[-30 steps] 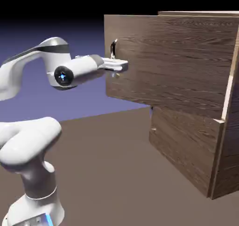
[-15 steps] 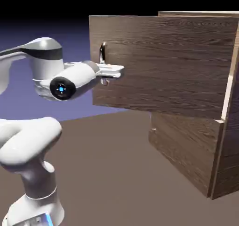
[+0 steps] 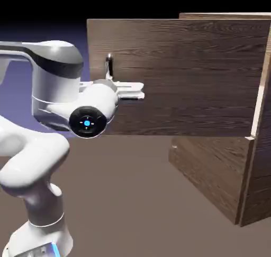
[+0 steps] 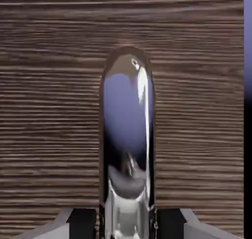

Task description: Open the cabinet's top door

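The cabinet [image 3: 260,176] of dark wood grain stands at the exterior view's right. Its top door [image 3: 196,76] is swung far out, hinged at the right, with its free edge toward the left. The curved silver handle [image 3: 109,65] sits near that free edge. My gripper [image 3: 137,90] is at the handle, shut on it. In the hand view the handle [image 4: 127,134] fills the middle, large and shiny, between my grey fingertips [image 4: 61,225] at the bottom edge, and my gripper [image 4: 127,225] is closed around it. Behind it lies the top door's wood [image 4: 49,110].
The lower door [image 3: 211,166] stays flush in the cabinet under the open one. My white arm [image 3: 53,86] bends in front of the door's left edge, with the base at the lower left [image 3: 37,235]. Brown table surface [image 3: 137,208] lies before the cabinet.
The top door has swung further open, its free edge moving to the exterior view's left. My hand went left with the handle and the wrist turned toward the camera.
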Controlling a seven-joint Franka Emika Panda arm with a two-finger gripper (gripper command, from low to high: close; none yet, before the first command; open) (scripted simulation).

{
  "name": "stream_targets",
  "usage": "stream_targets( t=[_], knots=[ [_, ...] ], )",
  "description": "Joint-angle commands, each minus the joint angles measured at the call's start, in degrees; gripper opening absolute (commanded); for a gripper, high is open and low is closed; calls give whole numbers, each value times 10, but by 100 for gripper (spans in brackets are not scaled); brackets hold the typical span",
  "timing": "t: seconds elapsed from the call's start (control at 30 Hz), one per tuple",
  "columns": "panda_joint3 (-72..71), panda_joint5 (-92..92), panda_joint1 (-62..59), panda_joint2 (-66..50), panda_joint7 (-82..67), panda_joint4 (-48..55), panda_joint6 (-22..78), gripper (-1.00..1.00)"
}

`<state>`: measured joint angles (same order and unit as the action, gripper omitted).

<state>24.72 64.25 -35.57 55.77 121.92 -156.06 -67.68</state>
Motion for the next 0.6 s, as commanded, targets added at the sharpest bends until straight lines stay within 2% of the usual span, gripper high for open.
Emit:
stream_targets(
  t=[0.0, 0.57],
  knots=[
    [16, -15, 10, -21, -10, 16, 15, -100],
    [281, -166, 222, -374, -197, 345, 297, -100]
  ],
)
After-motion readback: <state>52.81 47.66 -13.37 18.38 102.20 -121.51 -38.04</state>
